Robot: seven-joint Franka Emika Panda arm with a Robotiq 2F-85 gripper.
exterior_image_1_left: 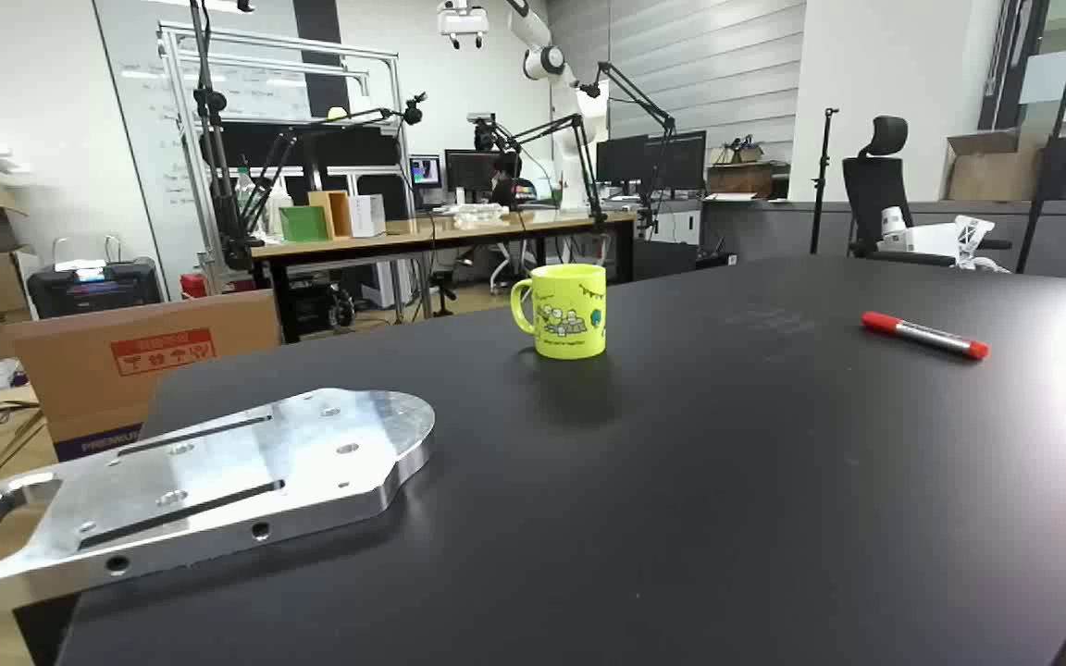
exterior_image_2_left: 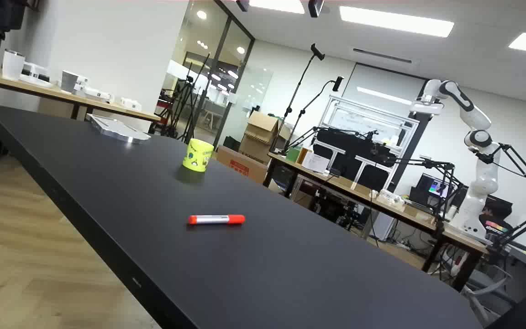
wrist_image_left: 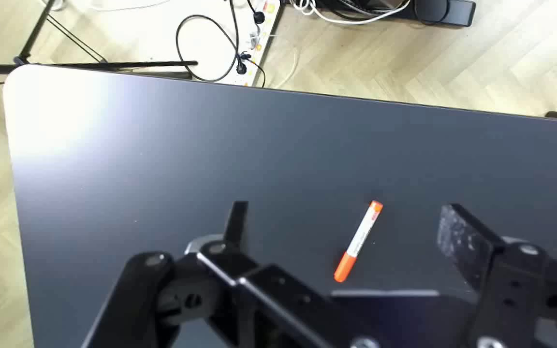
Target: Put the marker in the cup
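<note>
The marker, with a white barrel and red ends, lies on the black table in both exterior views [exterior_image_1_left: 926,336] [exterior_image_2_left: 216,219] and in the wrist view [wrist_image_left: 359,239]. The cup, a yellow-green mug with a printed face, stands upright on the table in both exterior views [exterior_image_1_left: 570,312] [exterior_image_2_left: 197,155]; it is out of the wrist view. My gripper [wrist_image_left: 345,220] is open and empty, above the table, with the marker showing between its spread fingers, well below them. Two dark tips at the top edge of an exterior view [exterior_image_2_left: 279,7] look like its fingers.
A silver metal plate lies at the table's end beyond the cup in one exterior view and in front of it in the other. The black table [wrist_image_left: 162,169] shows an edge and rounded corner in the wrist view. A cardboard box [exterior_image_1_left: 191,361] stands beside the table, below its top.
</note>
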